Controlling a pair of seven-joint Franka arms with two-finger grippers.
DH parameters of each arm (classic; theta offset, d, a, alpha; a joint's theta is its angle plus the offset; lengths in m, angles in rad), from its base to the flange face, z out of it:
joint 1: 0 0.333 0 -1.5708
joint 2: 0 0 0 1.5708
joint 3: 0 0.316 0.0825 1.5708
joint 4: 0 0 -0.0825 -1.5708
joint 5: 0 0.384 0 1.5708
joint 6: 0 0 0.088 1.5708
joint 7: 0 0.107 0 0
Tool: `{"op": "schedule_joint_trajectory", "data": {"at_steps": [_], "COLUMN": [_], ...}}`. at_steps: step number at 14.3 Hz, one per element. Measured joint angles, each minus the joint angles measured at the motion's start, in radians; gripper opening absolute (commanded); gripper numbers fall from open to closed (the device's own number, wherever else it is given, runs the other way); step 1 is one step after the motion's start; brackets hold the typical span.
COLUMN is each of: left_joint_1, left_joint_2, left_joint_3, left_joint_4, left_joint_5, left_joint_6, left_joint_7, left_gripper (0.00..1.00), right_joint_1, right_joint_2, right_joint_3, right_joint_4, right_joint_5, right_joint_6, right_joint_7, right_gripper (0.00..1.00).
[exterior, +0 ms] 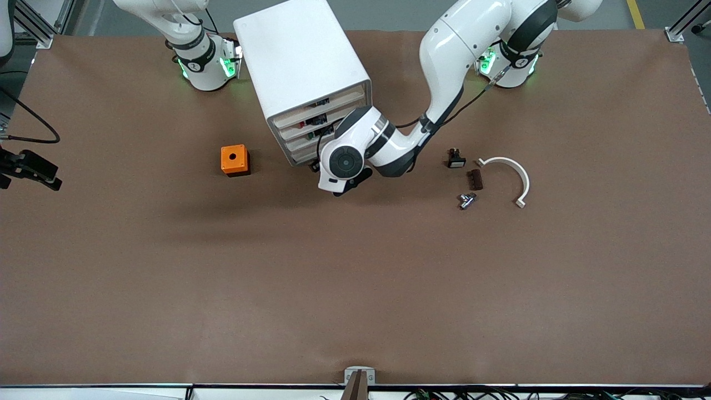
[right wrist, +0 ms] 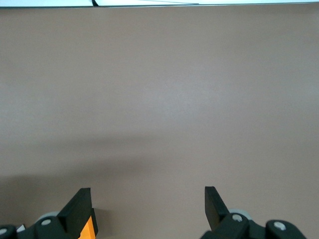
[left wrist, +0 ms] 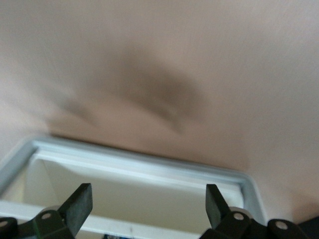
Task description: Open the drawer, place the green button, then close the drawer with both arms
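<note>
The white cabinet (exterior: 303, 61) stands between the two arm bases, its four slatted drawer fronts (exterior: 316, 125) facing the front camera. The left arm's wrist (exterior: 344, 164) is low against those fronts and hides its hand there. In the left wrist view my left gripper (left wrist: 148, 204) is open and empty at the cabinet's front; I cannot tell which of its white drawers it is at. The tiny button (exterior: 466, 200) lies on the table toward the left arm's end. My right gripper (right wrist: 148, 204) is open and empty above bare table.
An orange box (exterior: 235, 160) with a round hole sits beside the cabinet toward the right arm's end; its corner shows by a right finger (right wrist: 88, 229). A small black switch (exterior: 455, 159), a brown block (exterior: 474, 179) and a white curved piece (exterior: 508, 178) lie near the button.
</note>
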Motion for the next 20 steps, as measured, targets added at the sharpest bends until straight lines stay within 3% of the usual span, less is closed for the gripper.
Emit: {"op": "schedule_joint_trajectory", "data": {"at_steps": [5, 8, 13, 17, 20], "left_joint_1": [0.145, 0.244, 0.349, 0.54, 0.67], "left_joint_2": [-0.139, -0.267, -0.428, -0.532, -0.636], "left_joint_3": [0.001, 0.002, 0.004, 0.008, 0.009], "left_joint_4": [0.026, 0.03, 0.024, -0.001, -0.088], "left_joint_5": [0.087, 0.128, 0.245, 0.25, 0.263], "left_joint_6": [-0.063, -0.199, -0.479, -0.591, -0.611], "left_joint_7": [0.049, 0.139, 0.453, 0.772, 0.976], "left_gripper": [0.99, 0.99, 0.99, 0.99, 0.99], "right_joint_1": [-0.002, -0.006, -0.013, -0.012, -0.005], "right_joint_2": [0.0, 0.0, 0.0, 0.0, 0.001], "right_joint_3": [0.0, 0.0, 0.0, 0.011, 0.018], "right_joint_4": [0.012, 0.012, 0.012, 0.01, 0.008], "right_joint_5": [0.0, 0.0, 0.001, 0.002, 0.003], "right_joint_6": [0.001, 0.002, -0.001, -0.024, -0.033], "right_joint_7": [0.0, 0.0, 0.0, 0.0, 0.0], "right_gripper": [1.0, 1.0, 1.0, 1.0, 1.0]}}
